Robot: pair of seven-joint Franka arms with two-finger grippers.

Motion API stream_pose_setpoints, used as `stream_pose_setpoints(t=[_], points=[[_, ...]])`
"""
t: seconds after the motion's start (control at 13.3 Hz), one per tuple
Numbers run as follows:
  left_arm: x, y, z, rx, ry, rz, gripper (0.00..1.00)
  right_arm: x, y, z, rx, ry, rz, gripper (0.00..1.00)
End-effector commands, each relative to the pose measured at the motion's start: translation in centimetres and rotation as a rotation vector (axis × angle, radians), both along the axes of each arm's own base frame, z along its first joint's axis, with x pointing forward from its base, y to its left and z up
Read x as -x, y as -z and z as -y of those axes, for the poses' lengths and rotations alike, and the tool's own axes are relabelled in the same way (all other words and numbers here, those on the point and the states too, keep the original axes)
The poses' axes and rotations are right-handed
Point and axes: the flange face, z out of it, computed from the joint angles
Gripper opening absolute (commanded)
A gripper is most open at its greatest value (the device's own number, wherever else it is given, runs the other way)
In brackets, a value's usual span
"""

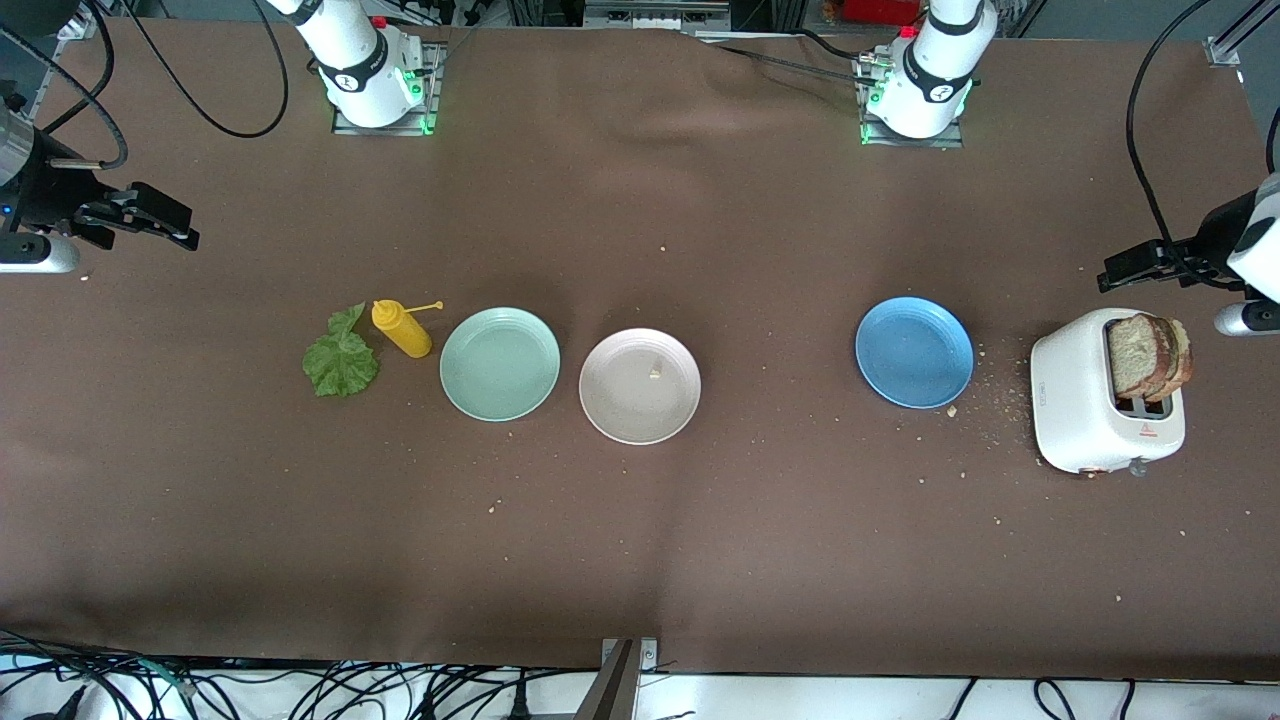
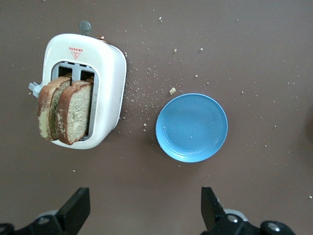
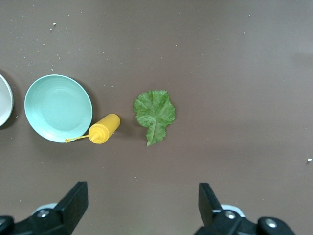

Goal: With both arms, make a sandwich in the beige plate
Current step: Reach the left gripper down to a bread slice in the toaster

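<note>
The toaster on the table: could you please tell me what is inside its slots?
Two slices of brown bread stand in the white toaster, one per slot, their upper parts sticking out. Their lower parts are hidden inside the slots.

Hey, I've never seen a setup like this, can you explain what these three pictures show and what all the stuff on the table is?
Two robot arms stand at a brown table. One picture looks down from a high camera facing them; the other two come from cameras on the arms' wrists. The left gripper hangs open over the table by a toaster holding two bread slices, beside a blue plate. The right gripper hangs open over the table at its own end, near a lettuce leaf, a yellow bottle and a green plate. The beige plate sits in the middle. Nothing is held.
</note>
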Motion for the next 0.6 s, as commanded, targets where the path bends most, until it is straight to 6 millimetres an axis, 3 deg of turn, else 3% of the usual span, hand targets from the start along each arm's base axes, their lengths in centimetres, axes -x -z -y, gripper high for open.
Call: stream_pose_setpoints(t=[0.0, 0.23, 0.38, 0.53], points=[[-0.5, 0.7, -1.1, 0.026, -0.01, -0.023, 1.0, 0.2, -0.6, -0.1, -0.006, 0.008, 0.005, 1.0], [-1.3, 3.1, -3.0, 0.025, -0.045, -0.063, 1.0, 0.2, -0.6, -0.1, -0.006, 0.008, 0.007, 1.0], [-0.9, 4.0, -5.7, 0.023, -0.075, -0.08, 1.0, 0.2, -0.6, -0.1, -0.007, 0.01, 0.004, 1.0], [-0.7, 5.5, -9.6, 0.05, -0.015, -0.087, 1.0, 0.2, -0.6, -0.1, -0.006, 0.008, 0.004, 1.0]])
